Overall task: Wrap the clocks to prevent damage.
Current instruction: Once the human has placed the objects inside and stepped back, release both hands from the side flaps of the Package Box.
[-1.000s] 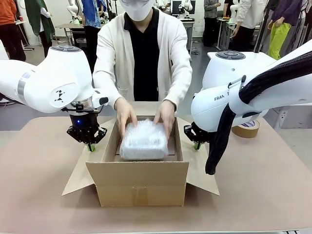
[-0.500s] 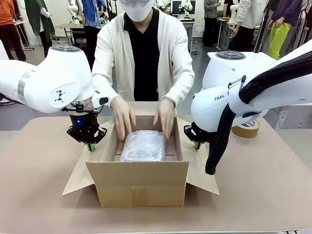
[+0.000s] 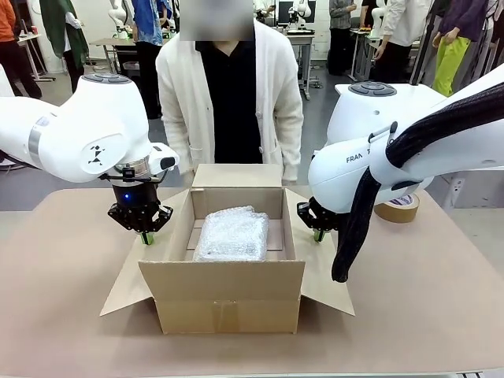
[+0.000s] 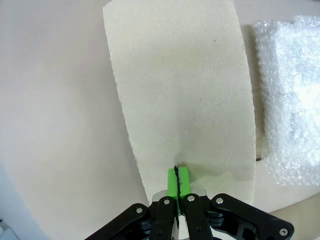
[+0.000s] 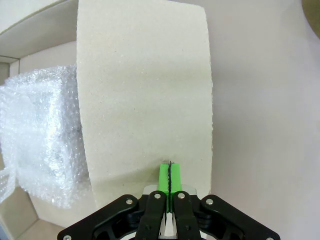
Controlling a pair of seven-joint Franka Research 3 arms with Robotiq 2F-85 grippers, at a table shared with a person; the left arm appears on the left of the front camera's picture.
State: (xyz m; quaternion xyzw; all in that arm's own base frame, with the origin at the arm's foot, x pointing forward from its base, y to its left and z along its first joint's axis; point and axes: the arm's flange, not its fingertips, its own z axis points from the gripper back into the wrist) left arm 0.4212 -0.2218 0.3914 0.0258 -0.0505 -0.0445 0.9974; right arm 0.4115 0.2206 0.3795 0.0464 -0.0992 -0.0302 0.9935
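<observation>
The clocks (image 3: 231, 234), seen as a whitish bubble-wrap bundle, lie on the bottom of the open cardboard box (image 3: 224, 295) in the middle of the table (image 3: 441, 299). The left gripper (image 3: 144, 236) is fully closed, its green pads pressed together with nothing between them, and its tip is at the surface of the box's left flap (image 4: 185, 90). The right gripper (image 3: 318, 235) is closed and empty in the same way, at the right flap (image 5: 145, 90). The person (image 3: 232, 102) stands behind the box, arms down. A brown tape roll (image 3: 400, 208) lies near the right arm
</observation>
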